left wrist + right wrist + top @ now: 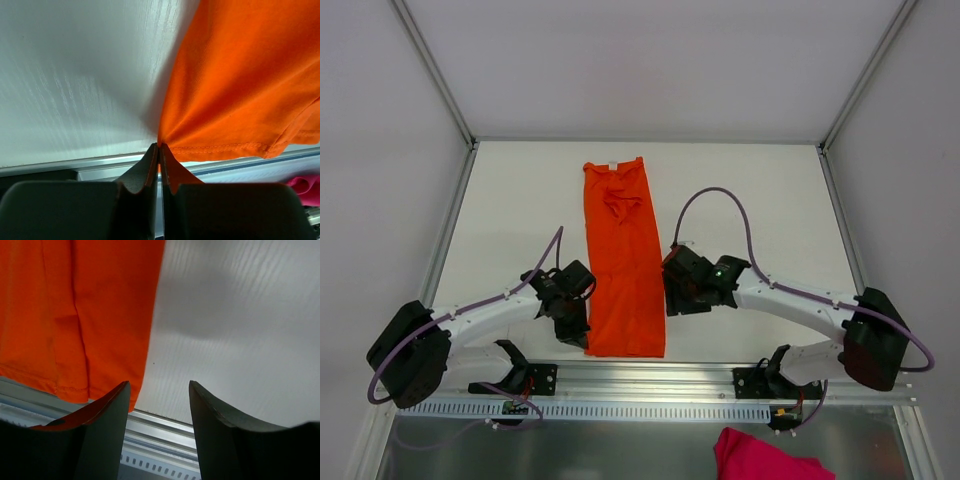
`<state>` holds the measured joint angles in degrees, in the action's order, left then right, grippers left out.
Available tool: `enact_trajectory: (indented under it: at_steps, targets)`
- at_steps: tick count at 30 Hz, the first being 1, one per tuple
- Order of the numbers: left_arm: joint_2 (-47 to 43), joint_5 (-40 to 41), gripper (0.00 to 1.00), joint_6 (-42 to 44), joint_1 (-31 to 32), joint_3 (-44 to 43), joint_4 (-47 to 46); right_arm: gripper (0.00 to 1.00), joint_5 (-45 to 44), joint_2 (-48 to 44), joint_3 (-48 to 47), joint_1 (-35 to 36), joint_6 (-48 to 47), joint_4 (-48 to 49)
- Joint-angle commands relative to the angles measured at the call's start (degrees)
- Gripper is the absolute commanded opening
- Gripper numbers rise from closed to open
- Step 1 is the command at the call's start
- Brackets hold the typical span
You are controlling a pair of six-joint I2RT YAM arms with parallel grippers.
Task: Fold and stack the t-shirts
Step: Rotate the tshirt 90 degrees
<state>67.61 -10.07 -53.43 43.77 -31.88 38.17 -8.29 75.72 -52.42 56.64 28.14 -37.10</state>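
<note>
While bright orange fabric t-shirt [623, 270] lay lengthwise on white table [520, 200], left gripper [159, 147] pinched its near hem corner (jaws tight); right gripper [159, 385] gaped beside opposite edge, empty.

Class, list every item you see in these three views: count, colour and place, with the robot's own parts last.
table: one, white, centre of view
rail: one, silver, along the near edge
t-shirt: one, bright orange, folded into a long strip, mid-table
cloth: one, pink, bunched below the rail
cables: two, purple, one looping on each side
left claw: one, black, shut on the t-shirt's near left corner
right claw: one, black, open beside the t-shirt's right edge
</note>
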Motion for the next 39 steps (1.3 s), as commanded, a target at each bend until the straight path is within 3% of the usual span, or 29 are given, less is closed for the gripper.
enact_trajectory:
  at_steps: [1, 4, 12, 31, 32, 36, 39]
  targets:
    - [1.8, -1.1, 0.04, 0.1, -0.7, 0.2, 0.8, 0.54, 6.3, 3.4, 1.7, 2.4, 5.4, 9.1]
    - [3.3, -1.0, 0.15, 0.6, -0.7, -0.3, 0.6, 0.55, 5.7, 7.2, 2.1, 5.6, 5.9, 8.8]
    - [3.1, -0.9, 0.27, 0.9, -0.7, -0.1, 0.4, 0.55, 5.3, 13.2, 2.9, 11.3, 8.8, 10.1]
    - [-2.5, -0.1, 0.27, -0.6, -0.7, 3.7, -6.5, 0.54, 0.4, 10.7, 4.1, 15.7, 13.6, 4.6]
    - [-3.1, 0.0, 0.27, -0.7, -0.7, 3.6, -6.6, 0.53, 0.3, 10.8, 4.0, 15.8, 13.6, 4.5]
    - [-3.1, 0.2, 0.27, -0.9, -0.7, 3.6, -5.9, 0.34, 0.6, 10.8, 4.9, 15.4, 13.8, 5.1]
    - [-3.4, 0.3, 0.27, -0.9, -0.7, 3.2, -5.2, 0.35, 3.7, 10.7, 7.1, 13.7, 13.9, 8.7]
